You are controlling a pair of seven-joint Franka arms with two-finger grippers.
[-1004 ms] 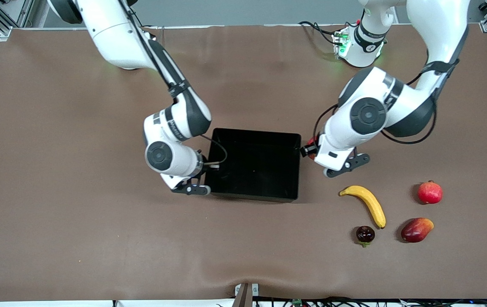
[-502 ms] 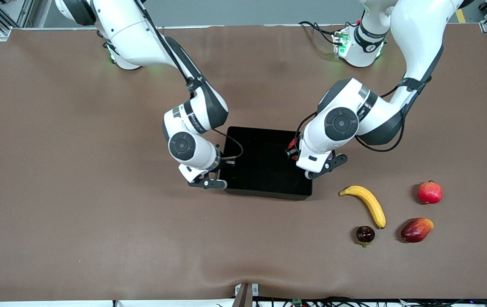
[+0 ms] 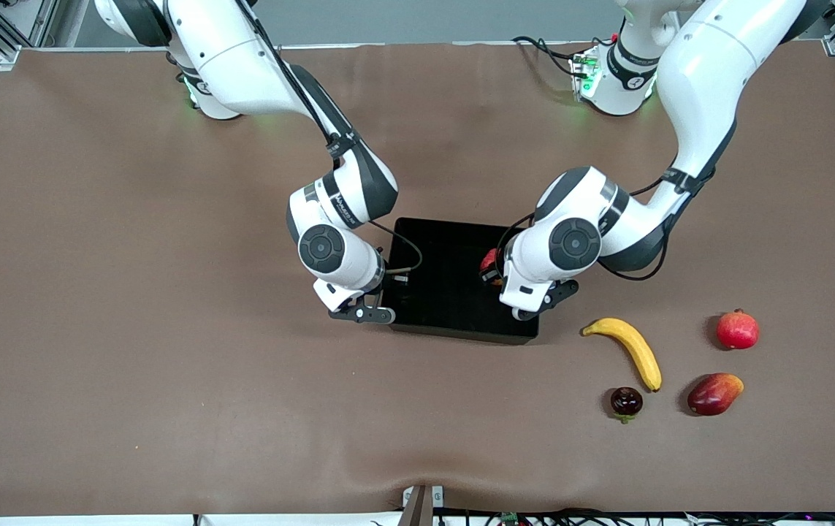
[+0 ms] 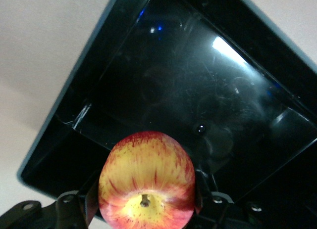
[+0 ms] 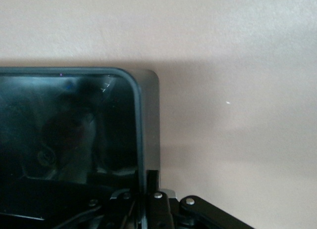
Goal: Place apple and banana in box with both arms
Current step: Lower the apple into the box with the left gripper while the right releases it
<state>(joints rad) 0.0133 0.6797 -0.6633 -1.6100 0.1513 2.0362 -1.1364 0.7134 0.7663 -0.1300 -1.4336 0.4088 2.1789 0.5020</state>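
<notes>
Two arms are meeting at the box (image 3: 454,307): the left gripper (image 4: 146,209) is holding the apple (image 4: 146,182) directly over its floor, while the right gripper (image 5: 148,199), fingers pinched tight on the box's wall, is steadying it.

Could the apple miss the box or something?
Maybe. The left claw holds the apple over the box, but close to one wall, so it might bounce off the rim if dropped now. The right claw is shut on the box's other wall; if that arm shifts, the box could slide out from under the apple. The banana lies on the table close to the box, so a sliding box might bump it.
</notes>
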